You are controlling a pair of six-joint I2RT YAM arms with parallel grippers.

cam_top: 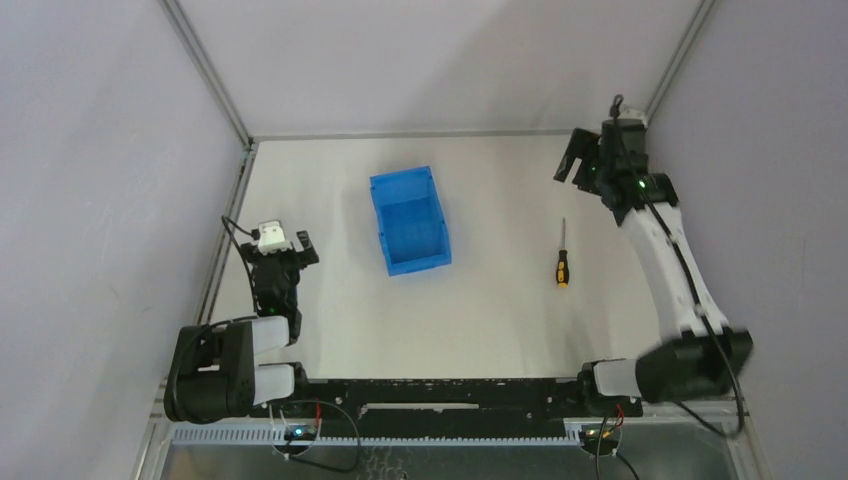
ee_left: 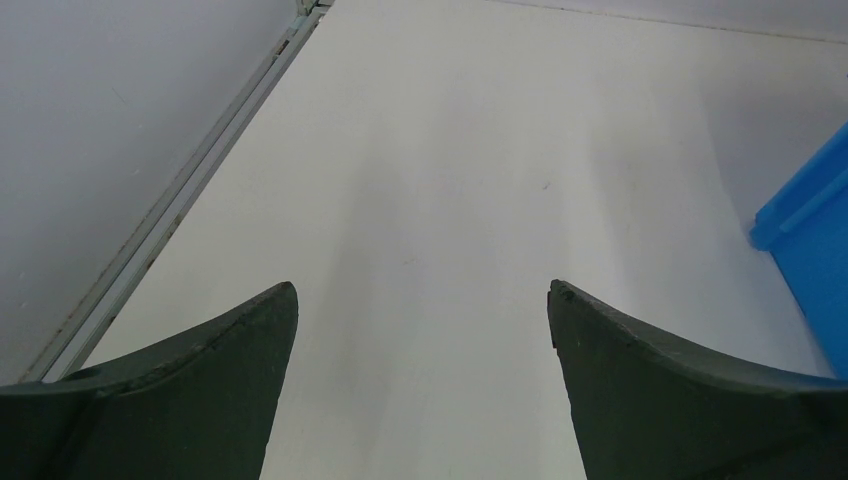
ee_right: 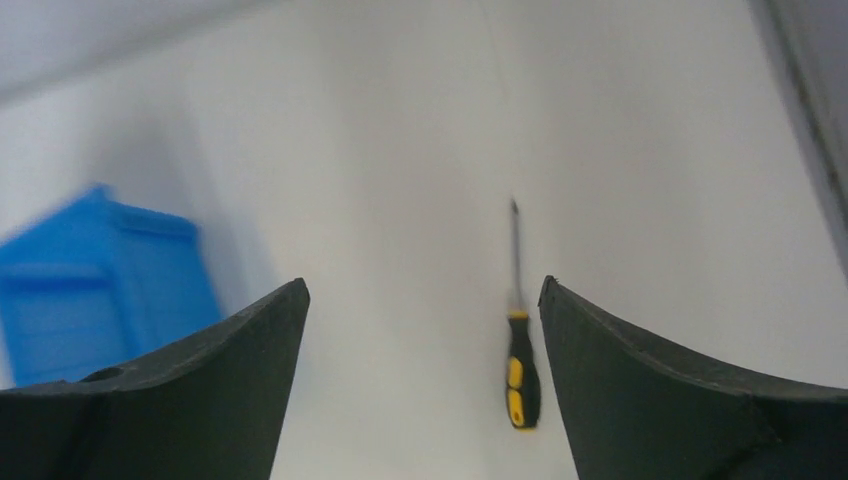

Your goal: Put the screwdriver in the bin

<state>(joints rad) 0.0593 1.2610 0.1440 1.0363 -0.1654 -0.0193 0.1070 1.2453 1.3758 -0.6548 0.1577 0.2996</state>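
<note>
White walls box in a smooth, matte tabletop [cam_top: 480, 310]. Your right gripper [ee_right: 425, 290] hangs high near the far right corner, its dark curved fingers spread wide and holding nothing. Bring it down over the screwdriver [ee_right: 518, 330], which lies flat below on the bare surface. Straddle the chunky black-and-yellow handle, not the thin metal shaft, which would likely slip. The bin [cam_top: 418, 264], rigid blue plastic with tall walls and an open top, sits well apart to its left. Your left gripper [ee_left: 422, 290] is also parted and empty.
</note>
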